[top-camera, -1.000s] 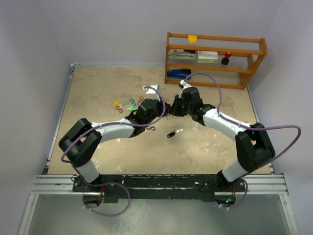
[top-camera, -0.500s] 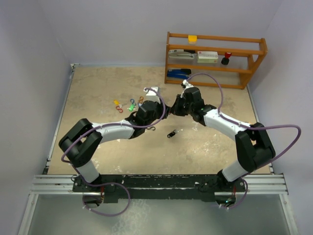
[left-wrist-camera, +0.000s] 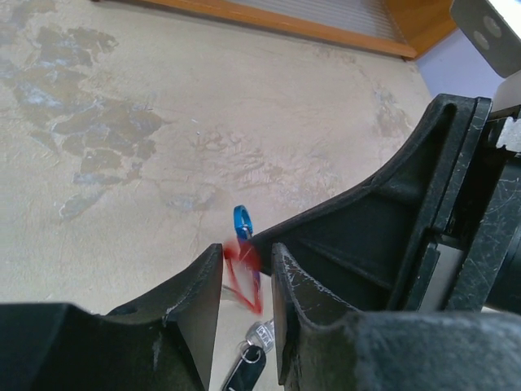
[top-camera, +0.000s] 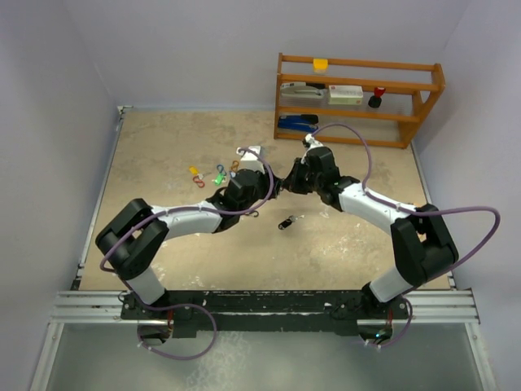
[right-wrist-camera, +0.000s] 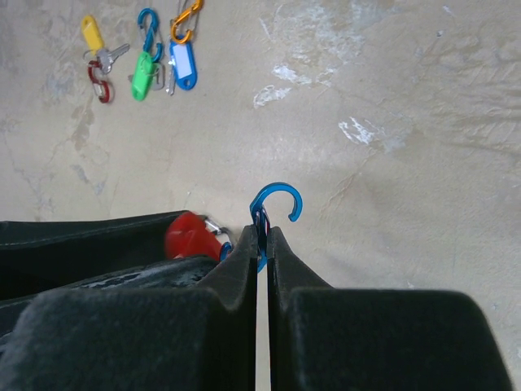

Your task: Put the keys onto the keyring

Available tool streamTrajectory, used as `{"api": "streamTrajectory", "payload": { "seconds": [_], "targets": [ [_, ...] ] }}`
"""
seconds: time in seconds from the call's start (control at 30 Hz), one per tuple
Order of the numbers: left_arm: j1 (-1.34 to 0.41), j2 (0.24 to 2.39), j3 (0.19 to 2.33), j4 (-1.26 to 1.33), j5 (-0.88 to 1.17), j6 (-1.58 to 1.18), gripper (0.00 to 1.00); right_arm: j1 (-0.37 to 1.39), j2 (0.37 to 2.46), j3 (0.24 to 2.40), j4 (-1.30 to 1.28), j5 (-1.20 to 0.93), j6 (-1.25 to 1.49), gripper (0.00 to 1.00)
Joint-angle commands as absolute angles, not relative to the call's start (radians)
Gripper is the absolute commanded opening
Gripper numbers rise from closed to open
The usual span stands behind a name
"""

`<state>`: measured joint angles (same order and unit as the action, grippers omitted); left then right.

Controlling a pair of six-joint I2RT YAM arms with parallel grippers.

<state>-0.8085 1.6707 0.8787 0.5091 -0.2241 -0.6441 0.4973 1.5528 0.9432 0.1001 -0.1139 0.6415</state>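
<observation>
- Far left of the bench (top-camera: 163,147): three keys wait in a cluster, right beside the left arm: yellow-tag key (right-wrist-camera: 91,34), green-tag key (right-wrist-camera: 144,75), blue-tag key (right-wrist-camera: 184,63). Spare clips lie mixed in with them: red clip (right-wrist-camera: 98,80), blue clip (right-wrist-camera: 149,23), orange clip (right-wrist-camera: 187,12). None of these keys is on a ring yet.
- Left gripper (left-wrist-camera: 246,251): mid-bench, above the surface, nose to nose with the right one. The red-tag key (left-wrist-camera: 240,259) sits between its fingers (left-wrist-camera: 199,301). The tag is blurred and there looks to be a gap on one side, so I can't tell if it's clamped or slack.
- Right gripper (right-wrist-camera: 260,232): fingers (right-wrist-camera: 285,261) clenched on the keyring (right-wrist-camera: 275,186), a blue hook clip held edge-on with the open hook sticking out past the tips.
- The red tag is just beside the keyring's lower end. Whether its small loop is already on the hook is hidden by the fingers.
- Step in hand, my read: threading the red-tag key onto the keyring, first of the lot.
- Next move needs the right arm to keep the keyring rigid while the left confirms the loop is seated before it lets go, otherwise the key drops.
- Black fob (top-camera: 286,222): on the bench just below the meeting point, near the arms, so an easy next pick.
</observation>
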Motion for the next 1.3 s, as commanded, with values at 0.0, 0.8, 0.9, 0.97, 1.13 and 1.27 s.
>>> {"api": "streamTrajectory", "payload": {
  "seconds": [0.0, 0.8, 0.9, 0.97, 1.13, 1.27],
  "targets": [
    [-0.816, 1.606, 0.863, 0.56, -0.261, -0.658, 0.29, 0.492, 1.5, 0.924, 0.151, -0.061, 0.652, 0.0],
    [-0.675, 1.471, 0.815, 0.373, -0.456, -0.745, 0.52, 0.494, 1.507, 0.97, 0.152, -0.049, 0.507, 0.0],
    [-0.654, 1.44, 0.786, 0.373, -0.463, -0.753, 0.52, 0.498, 1.57, 1.022, 0.132, -0.08, 0.496, 0.0],
    [-0.651, 1.429, 0.773, 0.373, -0.469, -0.756, 0.52, 0.502, 1.613, 1.054, 0.129, -0.088, 0.492, 0.0],
    [-0.649, 1.41, 0.751, 0.37, -0.478, -0.765, 0.52, 0.522, 1.726, 1.172, 0.096, -0.099, 0.478, 0.0],
    [-0.646, 1.391, 0.738, 0.365, -0.476, -0.768, 0.52, 0.531, 1.825, 1.278, 0.073, -0.119, 0.465, 0.0]
  ]
}}
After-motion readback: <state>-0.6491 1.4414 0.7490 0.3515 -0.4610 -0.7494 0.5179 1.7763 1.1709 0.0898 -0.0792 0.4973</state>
